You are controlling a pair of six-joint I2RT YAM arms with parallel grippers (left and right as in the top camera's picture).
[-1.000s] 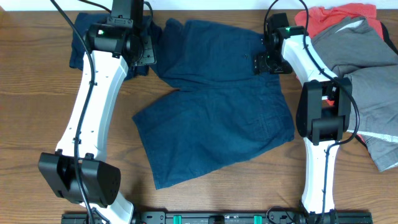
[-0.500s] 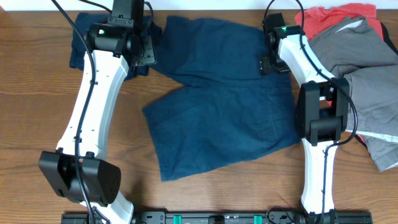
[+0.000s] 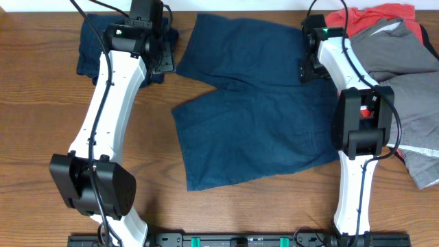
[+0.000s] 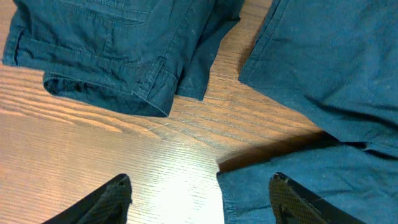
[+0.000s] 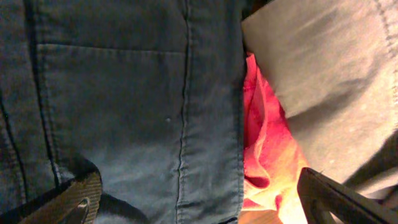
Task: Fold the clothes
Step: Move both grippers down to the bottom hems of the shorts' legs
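Observation:
The dark navy shorts [image 3: 254,110] lie spread flat across the middle of the table. My left gripper [image 3: 160,63] is open and empty beside their far left corner. In the left wrist view the gripper [image 4: 202,200] hovers over bare wood, with the shorts' edge [image 4: 323,68] under its right finger. My right gripper [image 3: 312,68] is open at the shorts' far right edge. In the right wrist view it [image 5: 205,205] spans the shorts' stitched seam [image 5: 143,93] and the coral-red garment [image 5: 267,143].
A folded navy garment [image 3: 92,48] lies at the far left, also in the left wrist view [image 4: 106,50]. Grey garments [image 3: 405,96] and the coral-red one [image 3: 370,17] are piled at the right, up against the shorts. The grey fabric also shows in the right wrist view [image 5: 329,68].
The navy shorts have slid right and toward the far edge, lying flatter. My right gripper has moved a little to the right with them.

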